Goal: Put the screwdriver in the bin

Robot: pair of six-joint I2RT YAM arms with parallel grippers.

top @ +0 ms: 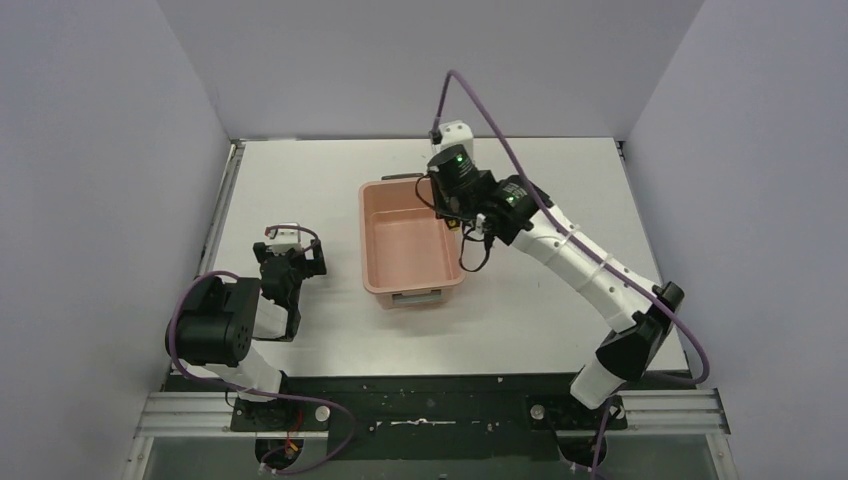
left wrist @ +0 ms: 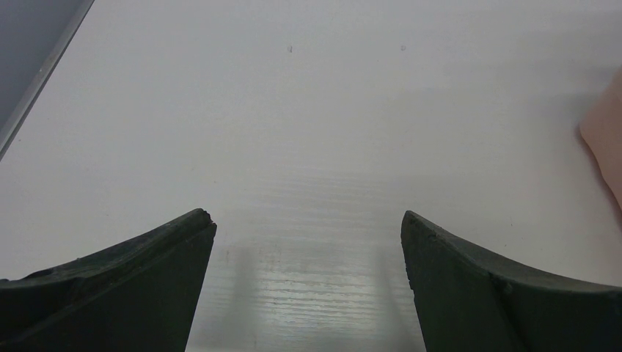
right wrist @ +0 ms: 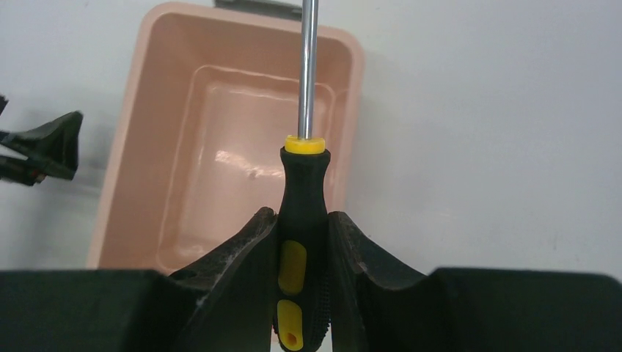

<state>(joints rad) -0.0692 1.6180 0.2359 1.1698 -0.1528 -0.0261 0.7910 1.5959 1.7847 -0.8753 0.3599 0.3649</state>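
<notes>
On the white worktop (top: 300, 190) we see the pink bin (top: 368, 240) between the arms, with the left end effector (left wrist: 308, 220) low to its left, apart from it, fingers spread over bare surface. Our right end effector (right wrist: 302, 220) hangs over the bin's far right corner, pinching the screwdriver (right wrist: 304, 191) by its handle. The tool's long axis runs straight out along the fingers, and its shaft points away from the wrist across the bin's open inside and over the rim; the handle is black with yellow inserts and collar, the shaft thin and shiny.
</notes>
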